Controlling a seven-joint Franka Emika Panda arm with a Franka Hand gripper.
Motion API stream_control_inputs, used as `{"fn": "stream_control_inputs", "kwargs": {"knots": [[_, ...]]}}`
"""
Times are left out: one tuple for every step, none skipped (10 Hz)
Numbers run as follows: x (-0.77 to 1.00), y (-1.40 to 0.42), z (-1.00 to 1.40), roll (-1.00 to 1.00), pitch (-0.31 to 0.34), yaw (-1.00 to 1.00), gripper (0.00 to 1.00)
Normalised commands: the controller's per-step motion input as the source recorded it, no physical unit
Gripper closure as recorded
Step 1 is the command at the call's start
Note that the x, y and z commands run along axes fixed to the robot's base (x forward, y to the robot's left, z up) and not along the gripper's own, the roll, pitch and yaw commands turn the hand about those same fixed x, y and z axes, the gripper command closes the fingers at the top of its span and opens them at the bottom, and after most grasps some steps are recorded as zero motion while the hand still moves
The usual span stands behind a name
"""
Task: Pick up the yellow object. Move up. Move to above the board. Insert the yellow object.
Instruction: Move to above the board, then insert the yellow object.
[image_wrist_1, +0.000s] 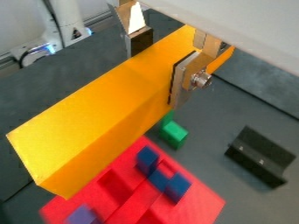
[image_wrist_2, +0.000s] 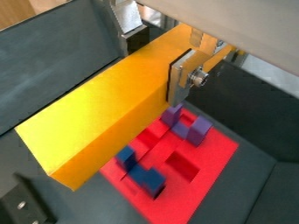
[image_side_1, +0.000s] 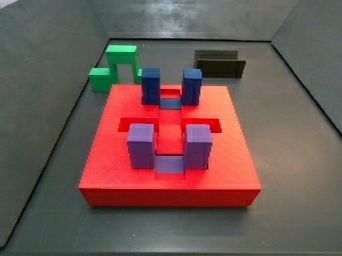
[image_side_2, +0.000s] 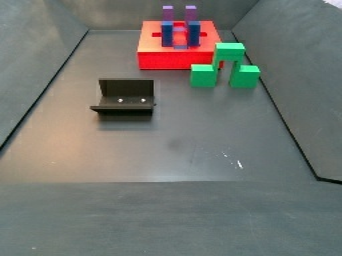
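Gripper (image_wrist_1: 163, 54) pinches the bar (image_wrist_1: 100, 118) near its middle, finger plates flat on its two long faces; bar hangs above the board (image_wrist_1: 117, 197). Judgement: step in hand is carry/align over the board. Do it well by squaring the bar's long axis to a slot between the posts (image_wrist_2: 184, 122) before descending, slow and vertical.

Both wrist views show the grasp. Side views miss arm and bar entirely but give the layout: green arch (image_side_1: 118, 62) at 11 o'clock of the board, fixture (image_side_1: 219, 64) at 1 o'clock.
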Motion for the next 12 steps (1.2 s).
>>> {"fn": "stream_control_inputs", "kwargs": {"knots": [[0.10, -0.20, 0.04, 0.03, 0.158, 0.01, 1.00], [0.00, 0.00, -0.03, 0.00, -0.021, 0.00, 1.00], [-0.02, 0.00, 0.00, 0.00, 0.000, 0.00, 1.00], [-0.04, 0.00, 0.00, 0.00, 0.000, 0.00, 1.00], [-0.08, 0.00, -0.12, 0.00, 0.000, -0.07, 1.00], [-0.01, -0.10, -0.34, 0.00, -0.101, -0.07, 1.00], [0.00, -0.16, -0.58, 0.00, -0.159, -0.01, 1.00], [0.00, -0.11, -0.76, 0.00, -0.183, 0.00, 1.00], [0.05, -0.06, -0.66, 0.00, -0.137, 0.06, 1.00], [0.12, -0.01, -0.56, 0.00, -0.104, 0.09, 1.00], [0.14, 0.00, -0.49, -0.02, -0.091, 0.10, 1.00], [0.13, 0.00, -0.46, 0.00, -0.066, 0.08, 1.00]]}}
